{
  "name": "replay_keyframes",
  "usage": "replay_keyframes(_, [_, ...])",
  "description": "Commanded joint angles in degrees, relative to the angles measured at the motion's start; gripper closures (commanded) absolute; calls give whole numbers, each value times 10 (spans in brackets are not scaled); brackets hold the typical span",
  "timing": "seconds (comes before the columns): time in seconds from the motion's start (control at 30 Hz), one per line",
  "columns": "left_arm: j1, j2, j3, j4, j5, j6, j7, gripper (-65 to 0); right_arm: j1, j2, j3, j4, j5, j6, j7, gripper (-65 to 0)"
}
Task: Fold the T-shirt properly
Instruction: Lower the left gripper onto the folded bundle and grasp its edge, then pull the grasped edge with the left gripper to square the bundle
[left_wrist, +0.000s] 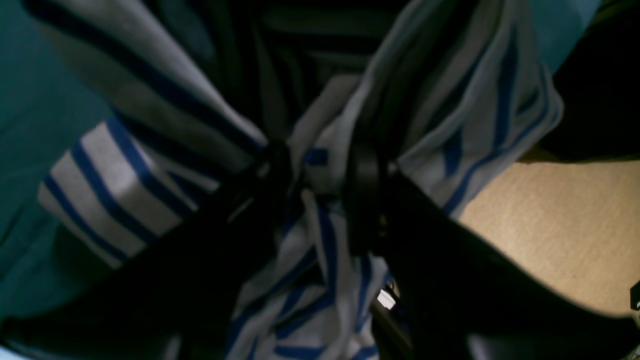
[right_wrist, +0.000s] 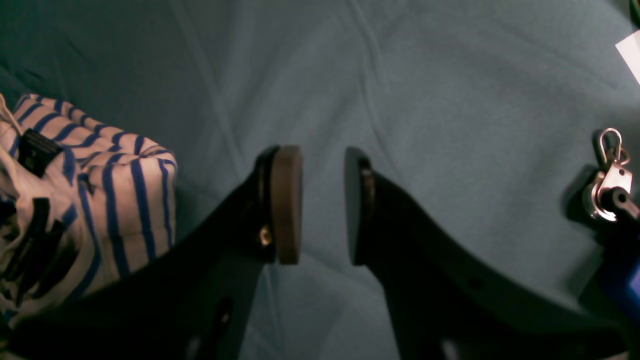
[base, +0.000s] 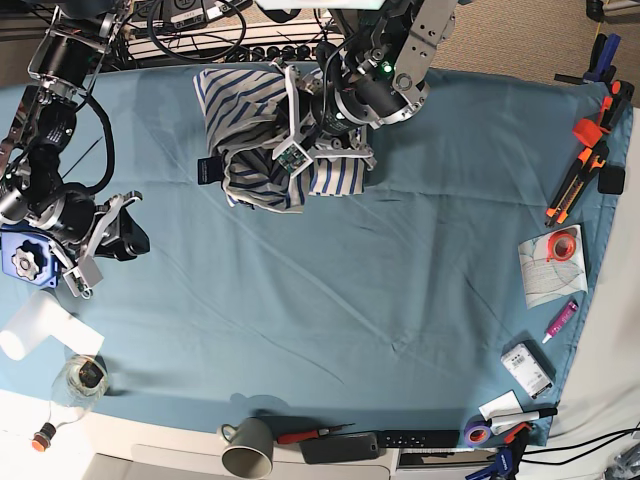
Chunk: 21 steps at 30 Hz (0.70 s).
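Teal table cloth is spread over the bench. T-shirt is bunched at far edge, centre-left in base view, partly lifted. Left gripper is seen w/ jaws clamped on a T-shirt fold. Right gripper is held over bare cloth near base-view left edge, jaws apart, nothing betw. them.

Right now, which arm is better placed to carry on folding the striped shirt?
Left. Its end effector already pinches a bunch of the T-shirt. The right end effector is open and empty over bare table cloth, off to the shirt's side.
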Motion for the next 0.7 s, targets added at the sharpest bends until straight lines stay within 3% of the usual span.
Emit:
replay_keyframes(0.0, [-3,6,3,10,-4,0,-6,-195,10,11,4,9,7,1,15,-154])
replay_keyframes(0.07, [-3,6,3,14,-4,0,-1,-124,10,11,4,9,7,1,15,-154])
replay_keyframes(0.13, [-3,6,3,20,-4,0,12,-9,10,11,4,9,7,1,15,-154])
replay_keyframes(0.23, [-2,6,3,35,-4,2,24,0,10,11,4,9,7,1,17,-153])
replay_keyframes(0.33, [0,6,2,47,-4,41,24,0,10,11,4,9,7,1,17,-153])
replay_keyframes(0.43, [9,6,2,59,1,56,24,0,10,11,4,9,7,1,17,-153])
replay_keyframes(0.67, [65,4,2,125,94,59,39,0,10,11,4,9,7,1,27,-154])
